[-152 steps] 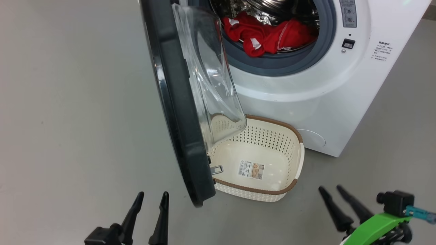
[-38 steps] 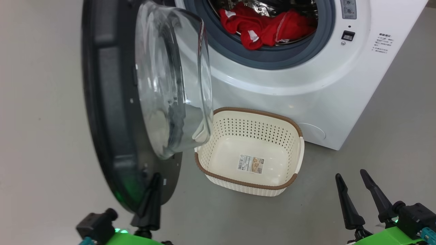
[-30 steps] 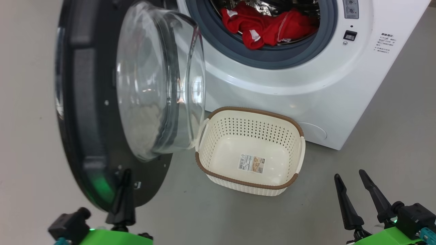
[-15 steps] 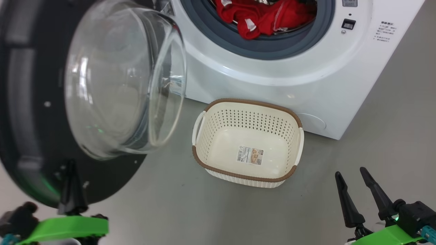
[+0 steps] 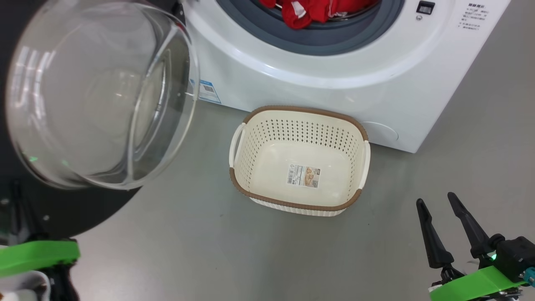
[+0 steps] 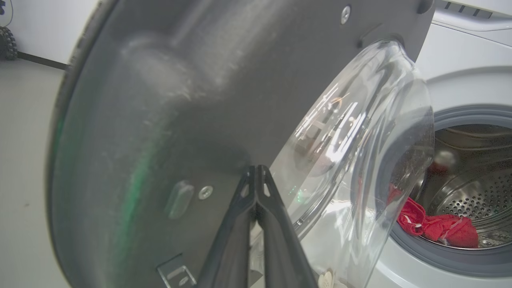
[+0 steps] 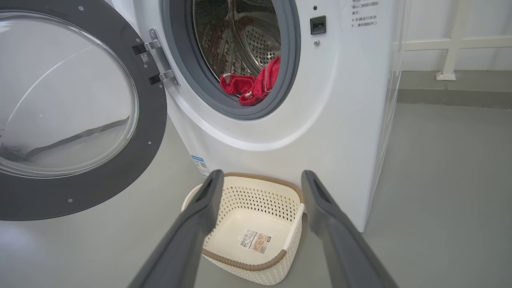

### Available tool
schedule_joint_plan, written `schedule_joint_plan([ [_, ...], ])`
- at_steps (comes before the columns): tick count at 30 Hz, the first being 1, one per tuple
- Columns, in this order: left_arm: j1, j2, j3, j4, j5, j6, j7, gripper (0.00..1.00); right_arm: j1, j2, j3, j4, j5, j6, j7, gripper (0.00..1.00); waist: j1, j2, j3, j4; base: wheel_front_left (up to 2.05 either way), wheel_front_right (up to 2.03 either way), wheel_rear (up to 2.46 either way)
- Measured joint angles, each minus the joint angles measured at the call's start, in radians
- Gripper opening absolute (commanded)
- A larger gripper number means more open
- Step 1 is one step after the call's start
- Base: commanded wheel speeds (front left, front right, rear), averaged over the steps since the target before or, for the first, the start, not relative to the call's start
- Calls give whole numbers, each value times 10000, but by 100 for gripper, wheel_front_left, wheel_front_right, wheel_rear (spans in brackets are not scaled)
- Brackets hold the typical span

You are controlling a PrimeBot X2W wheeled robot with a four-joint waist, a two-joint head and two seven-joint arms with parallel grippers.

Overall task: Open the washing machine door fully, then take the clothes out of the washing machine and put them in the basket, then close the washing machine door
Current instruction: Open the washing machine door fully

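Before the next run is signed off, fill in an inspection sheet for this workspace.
surface: grey floor, bare and dry-looking.
job's things: washing machine door swung wide open; red clothes lying in the drum of the washing machine; basket on the floor in front of it, holding just a paper label.
clutter: nothing seen.
tools: left tool shut, tips at the door's dark inner face; right tool open and empty, right of the basket.
cables: teal plug at the right wrist.
surroundings: white rail along the wall behind.
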Motion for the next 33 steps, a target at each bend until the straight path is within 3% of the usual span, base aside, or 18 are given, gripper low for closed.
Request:
schedule_joint_plan([
  [19, -1999, -15, 2987, 1358, 1825, -514, -13, 0, -357, -259, -35, -119, 0, 0, -2, 100, 0, 0, 742, -321, 0, 0, 0],
  [33, -2348, 121, 3524, 1749, 2309, -525, -15, 0, -361, -305, 58, -194, 0, 2, -27, 100, 0, 0, 768, -479, 0, 0, 0],
])
